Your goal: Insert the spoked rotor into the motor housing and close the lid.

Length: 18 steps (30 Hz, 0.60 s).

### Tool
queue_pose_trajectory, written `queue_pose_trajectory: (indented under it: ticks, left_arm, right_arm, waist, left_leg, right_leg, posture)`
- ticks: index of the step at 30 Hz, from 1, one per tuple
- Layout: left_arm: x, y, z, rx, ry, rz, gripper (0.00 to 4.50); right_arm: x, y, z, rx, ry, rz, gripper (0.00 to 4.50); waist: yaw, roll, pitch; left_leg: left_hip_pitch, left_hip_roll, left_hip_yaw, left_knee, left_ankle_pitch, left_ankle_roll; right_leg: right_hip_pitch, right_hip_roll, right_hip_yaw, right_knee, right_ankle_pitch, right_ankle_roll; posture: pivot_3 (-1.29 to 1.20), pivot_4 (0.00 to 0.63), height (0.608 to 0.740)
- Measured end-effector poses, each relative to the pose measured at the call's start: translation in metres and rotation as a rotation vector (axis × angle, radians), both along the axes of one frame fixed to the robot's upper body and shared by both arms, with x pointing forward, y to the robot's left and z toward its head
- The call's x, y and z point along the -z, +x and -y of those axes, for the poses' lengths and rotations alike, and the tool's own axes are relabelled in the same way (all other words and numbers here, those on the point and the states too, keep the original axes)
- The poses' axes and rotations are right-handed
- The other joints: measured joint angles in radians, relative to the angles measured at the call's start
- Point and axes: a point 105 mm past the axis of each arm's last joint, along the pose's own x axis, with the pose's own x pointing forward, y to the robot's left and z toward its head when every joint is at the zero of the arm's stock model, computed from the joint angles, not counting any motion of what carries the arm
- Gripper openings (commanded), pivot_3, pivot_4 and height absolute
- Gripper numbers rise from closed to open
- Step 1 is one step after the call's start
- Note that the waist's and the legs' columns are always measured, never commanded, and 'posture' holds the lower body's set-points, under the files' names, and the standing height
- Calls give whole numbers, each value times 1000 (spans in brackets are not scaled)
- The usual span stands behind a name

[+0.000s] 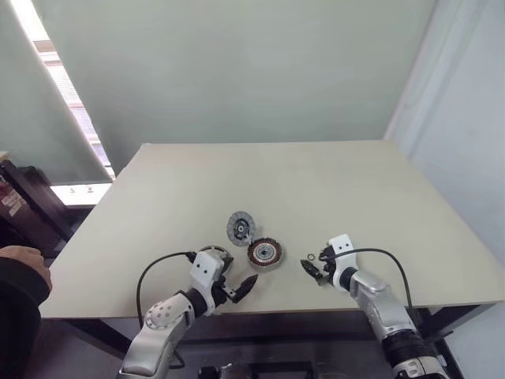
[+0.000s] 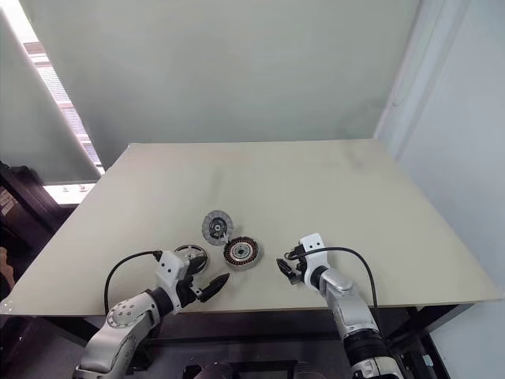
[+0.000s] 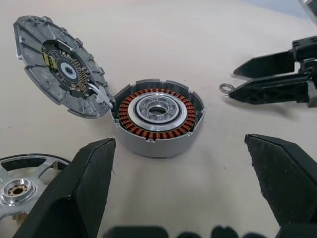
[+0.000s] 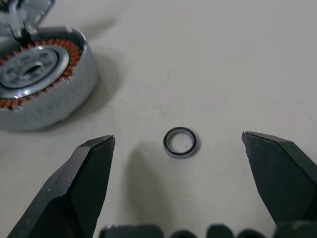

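A beige table (image 1: 316, 181) carries a few small motor parts near its front edge. The motor housing (image 1: 265, 253) sits flat on the table, a round grey cup with copper-brown windings around a silvery hub. The lid (image 1: 240, 227) is joined to the housing at one side and stands open, tilted up and away from it; its inner face with a small circuit board shows in the left wrist view (image 3: 62, 72). The spoked rotor (image 2: 190, 254) lies flat on the table just to the left of the housing, apart from it, so it is not yet inside. A tiny loose ring (image 4: 180, 142) lies on the table to the right of the housing, near but not touching it.

The left gripper (image 1: 241, 286) hovers in front of the housing, low over the table. Its two black fingers (image 3: 74, 193) are spread wide and hold nothing. The right gripper (image 1: 313, 268) is on the other side, pointing toward the small ring. Its fingers (image 4: 74, 183) are also spread wide and empty, and the ring lies on the table ahead of the gap between them, not touched.

At the left edge of the left eye view a person's hand (image 1: 22, 264) with a dark sleeve is visible, away from the table.
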Motion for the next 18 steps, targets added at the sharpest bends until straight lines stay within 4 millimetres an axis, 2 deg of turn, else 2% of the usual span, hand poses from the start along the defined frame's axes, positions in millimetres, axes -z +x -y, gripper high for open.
queue_pose_trajectory:
  ticks: [7, 10, 17, 18]
  left_arm:
    - [1, -1, -2, -4, 7, -7, 4500]
    - [3, -2, -3, -8, 9, -12, 4500]
    - [3, -3, -4, -13, 12, -14, 4500]
    - [3, -3, -4, -14, 12, -14, 4500]
  right_arm:
    - [6, 5, -6, -14, -17, -1, 4491]
    - [7, 5, -6, -11, -23, 3, 3896]
    - [8, 5, -4, -3, -26, 0, 1483]
    - [8, 5, -3, -3, -26, 0, 1483]
  waist:
    - [-2, 0, 0]
    - [-2, 0, 0]
    - [-8, 0, 0]
    - [-11, 0, 0]
  left_leg:
    - [0, 0, 0, 0, 0, 0]
    - [1, 0, 0, 0, 0, 0]
    - [1, 0, 0, 0, 0, 0]
    - [1, 0, 0, 0, 0, 0]
  right_leg:
    - [0, 0, 0, 0, 0, 0]
    - [1, 0, 0, 0, 0, 0]
    - [1, 0, 0, 1, 0, 0]
    - [1, 1, 0, 1, 0, 0]
  posture:
    - [0, 0, 740]
    - [0, 0, 740]
    - [0, 0, 740]
    - [0, 0, 740]
